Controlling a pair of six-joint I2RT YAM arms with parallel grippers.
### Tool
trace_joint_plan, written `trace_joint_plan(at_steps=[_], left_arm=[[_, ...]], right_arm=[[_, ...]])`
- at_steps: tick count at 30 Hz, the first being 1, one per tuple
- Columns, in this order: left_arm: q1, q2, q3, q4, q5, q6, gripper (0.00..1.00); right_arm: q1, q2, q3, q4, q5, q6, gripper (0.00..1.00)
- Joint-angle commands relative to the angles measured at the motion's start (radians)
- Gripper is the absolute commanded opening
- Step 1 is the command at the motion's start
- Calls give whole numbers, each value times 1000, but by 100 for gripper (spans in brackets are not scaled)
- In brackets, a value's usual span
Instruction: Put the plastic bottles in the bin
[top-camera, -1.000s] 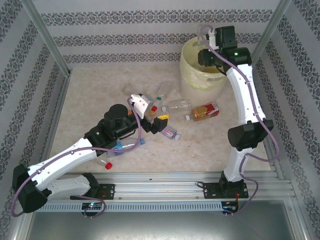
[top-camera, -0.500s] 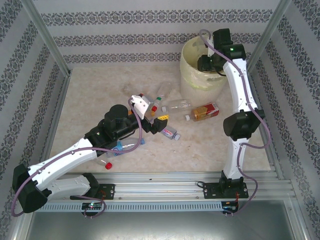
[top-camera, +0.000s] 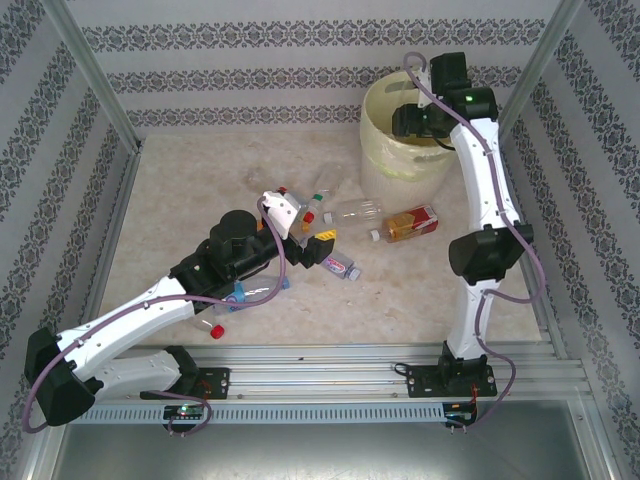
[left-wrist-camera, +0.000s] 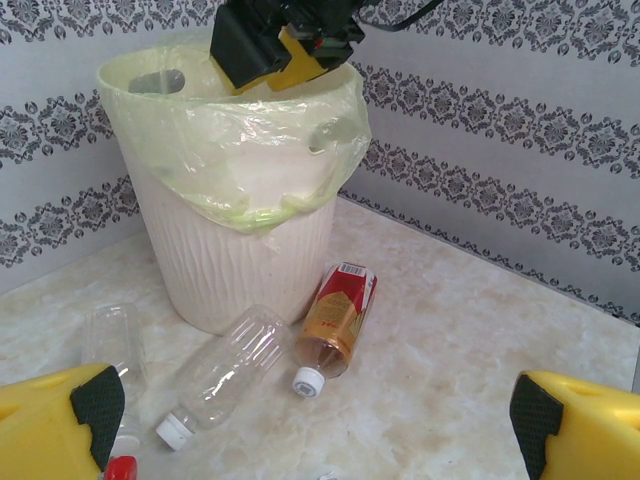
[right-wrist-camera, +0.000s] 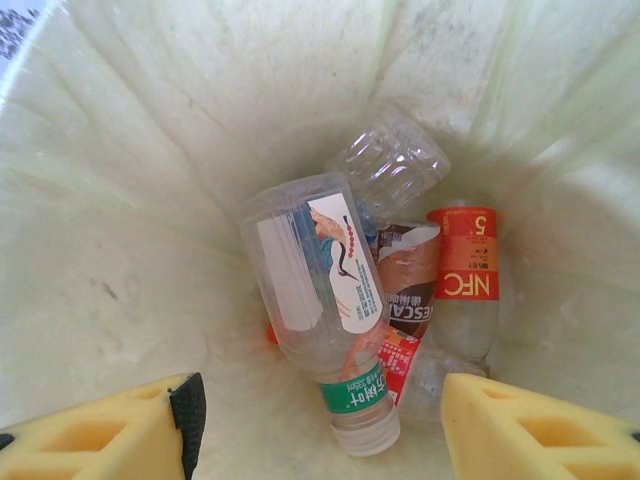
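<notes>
Over the mouth of the bin (top-camera: 385, 160): right gripper (top-camera: 415, 122), pointing down into it, jaws spread wide, with nothing held and nothing touched. Its yellow fingertips (right-wrist-camera: 120, 430) sit at the two lower corners of the right wrist view. Directly below that gripper, on the bin floor, is a loose heap of at least five bottles. The clear bottle with green band (right-wrist-camera: 320, 290) lies uppermost, its neck toward the fingers. The ribbed clear bottle (right-wrist-camera: 390, 160) lies beyond it, the brown-label bottle (right-wrist-camera: 412, 290) partly under it, and the red NFC bottle (right-wrist-camera: 465, 265) on the right-hand finger's side. None is in contact with the gripper. High over the table (top-camera: 180, 190), well apart from the bin: left gripper (top-camera: 300, 228), jaws likewise fully apart and empty, its yellow fingers at either lower corner of the left wrist view. Ahead of that gripper, between it and the bin wall, lie three bottles. The orange-label bottle (left-wrist-camera: 335, 320), white cap, is on its side with its base near the foot of the bin. The empty clear bottle (left-wrist-camera: 225, 370), white cap, is just beside it and roughly parallel. A second clear bottle (left-wrist-camera: 110, 345) lies further toward the left-hand finger. A red cap (left-wrist-camera: 118, 468) sits just beside that finger's black pad. Beside the left gripper in the top view, on its right-hand side: blue-label bottle (top-camera: 340, 267), lying flat, apart from the fingers.
</notes>
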Motion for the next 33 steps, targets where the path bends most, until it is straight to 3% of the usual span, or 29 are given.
trace_joint_plan(at_steps=[1, 10, 22, 30, 33], left_arm=[[13, -2, 2, -6, -18, 25, 100], [11, 2, 12, -81, 49, 73, 100], [-16, 20, 21, -135, 99, 155, 100], [-30, 25, 22, -145, 111, 182, 100], [-42, 31, 21, -150, 102, 195, 100]], right_arm=[[-1, -120, -57, 68, 15, 7, 65], [7, -423, -430, 261, 57, 31, 68], [-2, -875, -1104, 539, 10, 284, 74], [-40, -989, -1431, 705, -43, 492, 76], [-49, -983, -1527, 811, -83, 555, 82]])
